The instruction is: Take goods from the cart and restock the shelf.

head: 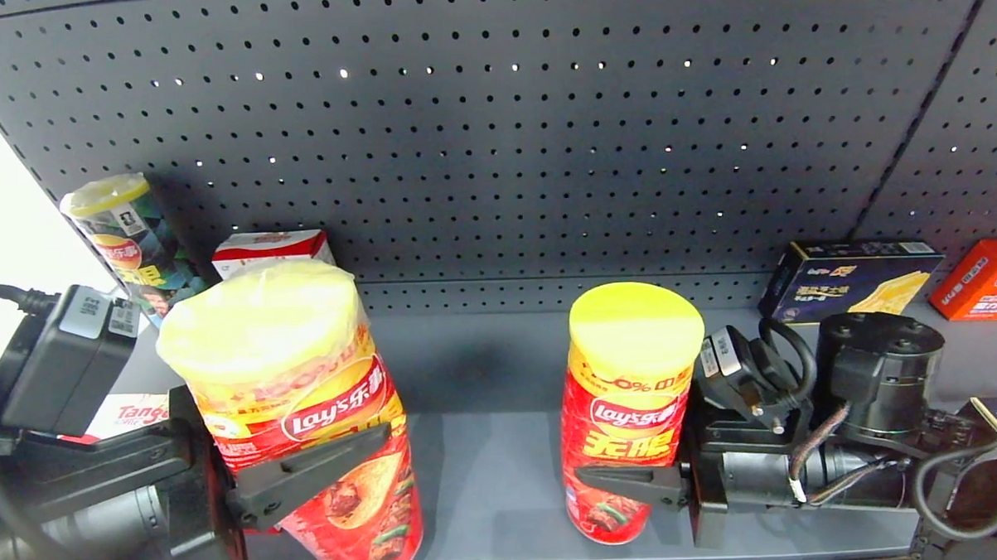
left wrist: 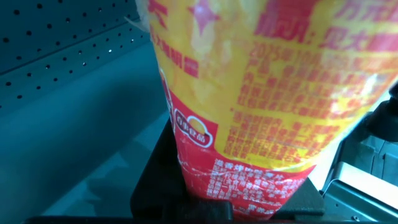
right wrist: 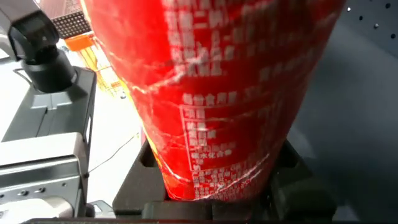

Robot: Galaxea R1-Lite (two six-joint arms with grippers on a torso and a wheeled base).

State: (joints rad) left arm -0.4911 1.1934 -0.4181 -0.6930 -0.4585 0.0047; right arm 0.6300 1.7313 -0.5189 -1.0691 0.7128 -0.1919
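My left gripper (head: 294, 478) is shut on a red and yellow chip can (head: 304, 419) with a yellow lid, held tilted over the front left of the grey shelf (head: 488, 446). That can (left wrist: 249, 118) fills the left wrist view. On the right, my right gripper (head: 638, 481) is shut on a second red chip can (head: 623, 408), which stands upright near the shelf's front edge. Its red side (right wrist: 217, 99) sits close in the right wrist view.
A dark chip can (head: 128, 239) and a red and white box (head: 269, 248) stand at the back left. A dark blue box (head: 851, 283) and an orange box (head: 984, 280) lie at the back right. The pegboard wall (head: 493, 131) closes the back. Bare shelf lies between the two held cans.
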